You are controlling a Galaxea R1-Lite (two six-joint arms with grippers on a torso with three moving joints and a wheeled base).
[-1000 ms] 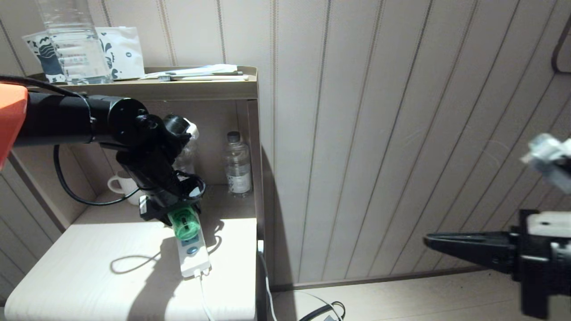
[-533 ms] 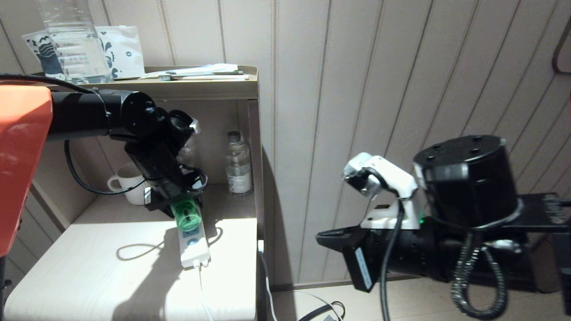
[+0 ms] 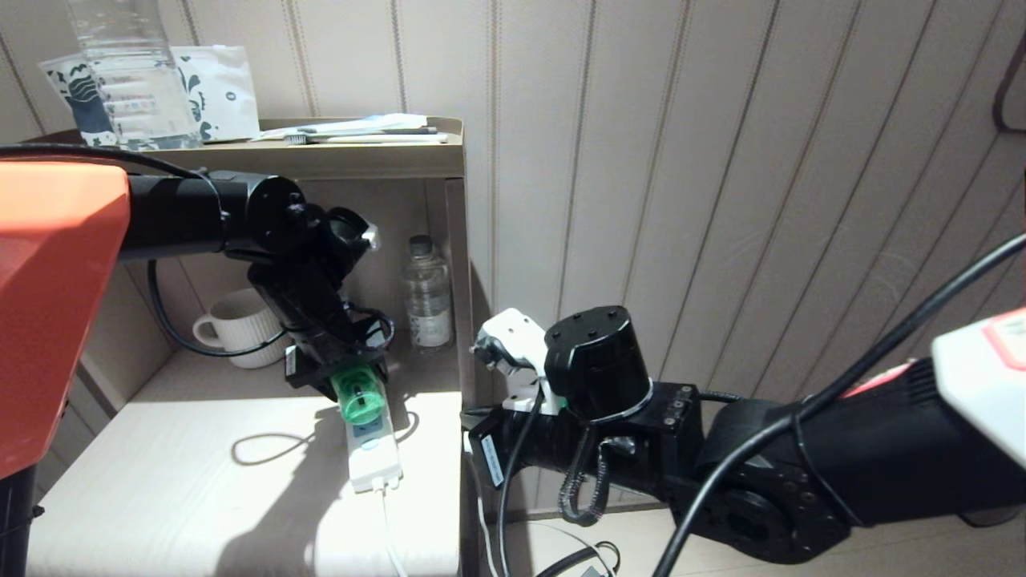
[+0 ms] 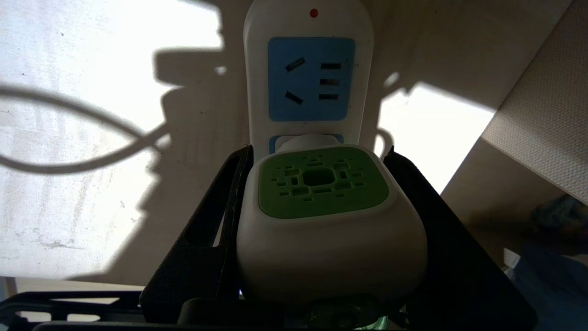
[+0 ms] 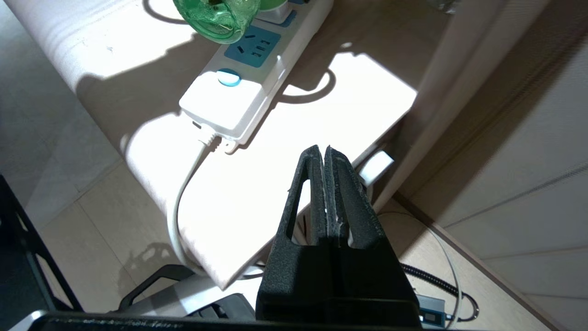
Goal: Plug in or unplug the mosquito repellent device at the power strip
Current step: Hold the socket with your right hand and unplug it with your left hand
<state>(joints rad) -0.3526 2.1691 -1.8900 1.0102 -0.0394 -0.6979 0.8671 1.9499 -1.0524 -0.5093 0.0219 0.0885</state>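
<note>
The left gripper (image 4: 317, 239), black fingers pressed one against each side, is clenched on the mosquito repellent device (image 4: 324, 216), a small white plastic plug-in head with a perforated bright green top and a round translucent green bottle (image 3: 360, 398) beneath; just past the fingertips its plug end meets a pale blue socket panel of the power strip (image 4: 307, 78), a long narrow white plastic bar with a round blue button (image 5: 228, 78) and white cord (image 5: 183, 193), lying on the pale wooden tabletop (image 3: 176, 489); whether the pins are fully seated I cannot tell.

The likely failure, as I judge it: the strip lies loose, so a pull or push off the socket's axis could drag or tip the whole strip rather than move the plug; a slanted force could also bend the pins or let the smooth head slip between the fingers. The right gripper (image 5: 327, 161), fingers shut and empty, hovers beside the table edge, short of the strip's cord end; if it does not pin the strip, that drag seems probable.

Against a second ago: the left gripper, device and strip have shifted together across the table toward the right arm; the right arm has swung in from the far right; the white ribbed mug (image 3: 242, 328) behind the left arm is less covered.
</note>
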